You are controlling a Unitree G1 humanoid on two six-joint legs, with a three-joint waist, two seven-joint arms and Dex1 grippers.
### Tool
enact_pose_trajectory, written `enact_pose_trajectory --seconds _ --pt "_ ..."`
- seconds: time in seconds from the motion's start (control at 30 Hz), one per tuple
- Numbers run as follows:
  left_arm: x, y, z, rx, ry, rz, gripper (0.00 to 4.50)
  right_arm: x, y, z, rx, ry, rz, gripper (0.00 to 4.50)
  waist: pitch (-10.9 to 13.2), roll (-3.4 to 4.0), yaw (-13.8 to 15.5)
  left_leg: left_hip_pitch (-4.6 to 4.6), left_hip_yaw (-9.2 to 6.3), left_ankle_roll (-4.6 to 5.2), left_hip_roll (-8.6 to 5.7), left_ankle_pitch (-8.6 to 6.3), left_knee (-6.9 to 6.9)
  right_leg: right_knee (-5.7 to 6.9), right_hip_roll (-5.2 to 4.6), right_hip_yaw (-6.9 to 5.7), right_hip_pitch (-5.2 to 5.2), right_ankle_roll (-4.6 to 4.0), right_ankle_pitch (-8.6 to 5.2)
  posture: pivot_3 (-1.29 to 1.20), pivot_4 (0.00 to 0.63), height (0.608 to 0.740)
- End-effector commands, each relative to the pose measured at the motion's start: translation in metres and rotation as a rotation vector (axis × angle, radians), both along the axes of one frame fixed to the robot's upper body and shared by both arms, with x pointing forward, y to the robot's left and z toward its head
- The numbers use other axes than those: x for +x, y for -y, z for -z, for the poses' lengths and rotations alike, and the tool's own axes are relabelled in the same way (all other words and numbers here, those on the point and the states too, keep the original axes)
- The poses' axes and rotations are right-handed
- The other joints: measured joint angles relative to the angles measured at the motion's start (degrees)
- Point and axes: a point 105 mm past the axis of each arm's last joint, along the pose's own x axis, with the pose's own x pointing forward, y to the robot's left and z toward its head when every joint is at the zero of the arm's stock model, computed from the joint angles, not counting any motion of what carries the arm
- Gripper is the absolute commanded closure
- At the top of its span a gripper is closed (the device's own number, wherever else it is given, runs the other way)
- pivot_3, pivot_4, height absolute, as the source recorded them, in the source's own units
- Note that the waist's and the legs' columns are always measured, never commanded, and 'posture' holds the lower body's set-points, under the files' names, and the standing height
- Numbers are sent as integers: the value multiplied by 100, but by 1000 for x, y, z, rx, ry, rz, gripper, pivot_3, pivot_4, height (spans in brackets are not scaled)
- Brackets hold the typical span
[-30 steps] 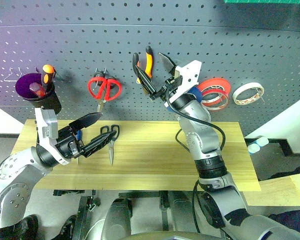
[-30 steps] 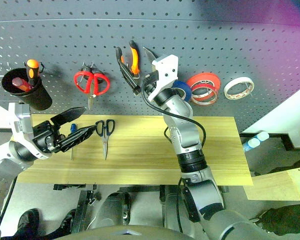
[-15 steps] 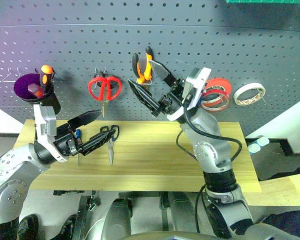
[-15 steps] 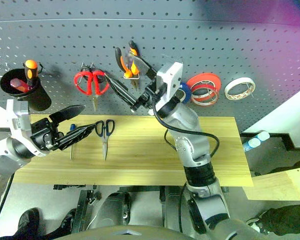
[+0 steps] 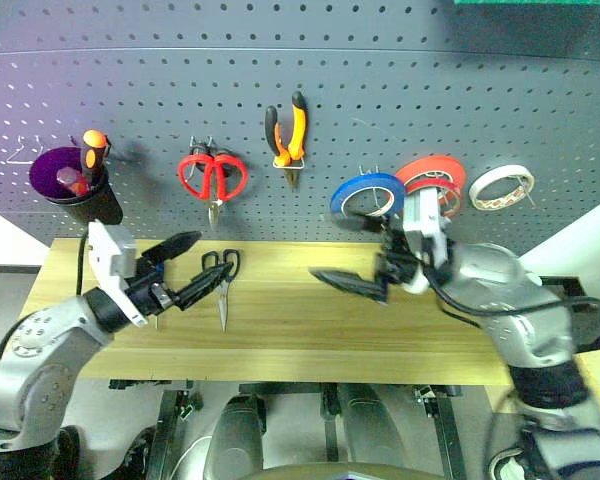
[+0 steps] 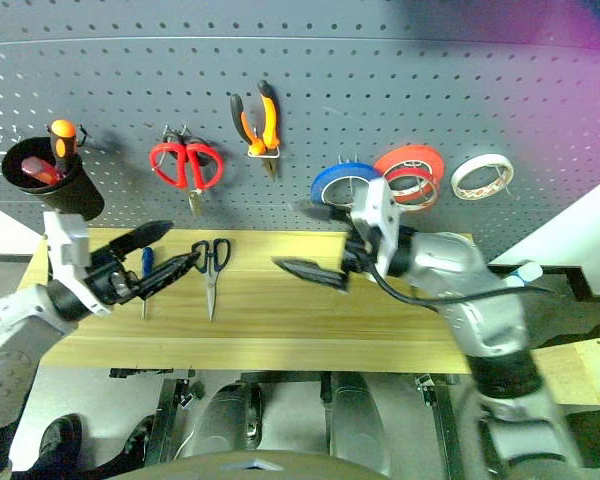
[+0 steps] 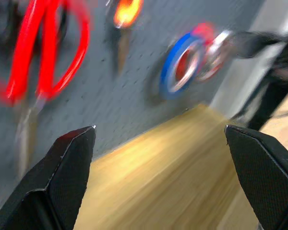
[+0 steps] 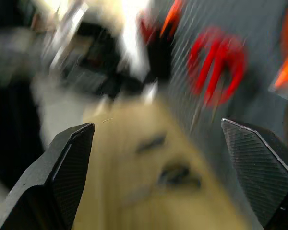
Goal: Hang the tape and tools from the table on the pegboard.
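The pliers (image 5: 287,135) and the blue tape (image 5: 368,195) hang on hooks of the dark pegboard (image 5: 380,90). On the wooden table (image 5: 430,340) lie the black-handled scissors (image 5: 220,277), blades toward me, and the small blue-handled screwdriver (image 6: 147,262). My left gripper (image 5: 193,266) is open, well above the table's left part, its fingers just left of the scissors' handles and partly over the screwdriver. My right gripper (image 5: 330,277) is open and empty, pointing left above the table's middle, below the blue tape. The left wrist view shows the blue tape (image 7: 182,62) ahead.
Red-handled scissors (image 5: 212,178), red-orange rolls (image 5: 432,178) and a white roll (image 5: 500,187) also hang on the pegboard. A dark cup (image 5: 68,182) with an orange-handled screwdriver (image 5: 93,150) hangs at the far left.
My right gripper has drawn back from the hanging pliers, swung down and right, and now points left over the table, uncovering the blue tape. My left gripper has sunk slightly toward the table.
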Motion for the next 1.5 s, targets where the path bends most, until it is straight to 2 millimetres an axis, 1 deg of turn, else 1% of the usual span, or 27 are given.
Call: enact_pose_trajectory --seconds 0.03,0.07,0.13,0.23,0.33,0.4,0.43,0.5,0.53,0.67,0.73,0.8,0.87,0.97,1.03,1.1,1.2,1.37,1.5 --pt "12 1 25 88 -40 -114 0 -12 9 -11 -40 17 -75 49 12 -7 -44 -3 2 0 0 0 0 -3 0 0 -3 1 0 -61 246 733" --pt "16 0 29 112 -29 -160 0 -11 12 -13 -49 13 -75 49 15 -12 -52 -4 3 0 0 0 0 -4 1 1 -2 1 1 -68 251 733" --pt "21 -1 35 64 -76 -217 0 -12 14 -16 -73 19 -76 49 20 -13 -59 -3 2 0 2 -1 0 -4 4 2 1 1 0 -82 262 733" --pt "25 -7 61 147 -182 -310 0 -16 18 -19 -96 26 -92 49 30 -21 -90 -2 1 0 6 -1 0 -4 9 2 -2 1 0 -89 273 733" --pt "30 -21 72 163 -240 -441 0 -16 22 -18 -127 27 -104 49 60 -25 -157 -1 0 -1 7 -1 -1 -5 9 2 -2 2 0 -92 279 733" --pt "30 -26 78 240 -255 -497 0 -14 24 -18 -142 29 -106 49 96 -41 -175 -2 0 -1 7 -1 -1 -4 8 2 -2 2 0 -89 286 733" --pt "29 -32 85 302 -276 -561 0 -11 25 -18 -138 33 -96 49 110 -45 -181 -2 1 0 7 -1 -1 -4 8 2 -4 2 0 -84 292 733" --pt "28 -39 90 309 -331 -657 0 -8 22 -19 -132 33 -90 49 141 -42 -182 -2 2 1 7 -2 -2 1 9 5 -4 2 1 -79 298 733" --pt "28 -38 92 264 -373 -681 0 -7 21 -18 -132 38 -89 49 164 -42 -169 -2 3 1 7 -2 -2 2 9 7 -4 2 1 -79 298 733" --pt "31 -35 96 268 -435 -732 0 -10 15 -22 -118 40 -104 49 213 -55 -140 -1 0 1 6 -1 -2 14 10 9 -6 2 1 -75 315 733" --pt "32 -31 99 228 -485 -755 0 -10 13 -25 -114 34 -115 49 230 -56 -143 -2 1 1 6 -1 1 13 9 10 -5 2 1 -71 319 733" --pt "34 -26 100 230 -499 -755 0 -12 12 -26 -118 34 -130 49 260 -57 -151 -3 3 1 5 -1 1 13 8 14 -4 2 1 -68 325 733" --pt "34 -24 107 224 -574 -779 0 -13 13 -26 -128 38 -143 49 293 -58 -153 -4 3 1 5 -2 0 16 9 14 -3 3 1 -71 333 733" --pt "38 -16 107 215 -604 -779 0 -11 16 -27 -134 36 -144 49 350 -64 -154 -6 3 2 4 -1 -1 20 10 16 -3 4 2 -79 338 733" --pt "40 -16 108 258 -605 -783 0 -10 16 -26 -138 37 -138 49 362 -66 -154 -6 3 2 4 -1 0 22 9 17 -3 4 2 -86 342 733" --pt "40 -21 111 293 -643 -816 0 -10 15 -26 -136 39 -134 49 375 -67 -160 -5 3 2 4 -1 0 24 10 17 -3 4 2 -91 345 733" --pt "49 -21 108 262 -647 -854 0 -12 15 -25 -126 29 -129 49 388 -63 -160 -4 3 2 4 -1 0 24 10 17 -3 4 2 -100 348 733" --pt "60 -9 109 268 -655 -814 0 -11 13 -26 -118 29 -116 49 406 -66 -165 -4 3 1 3 -1 1 23 8 18 -3 3 2 -111 356 733" --pt "65 -7 111 269 -664 -809 0 -11 12 -27 -109 27 -110 49 430 -62 -169 -4 5 2 3 -1 0 24 9 19 -4 5 4 -118 363 733"
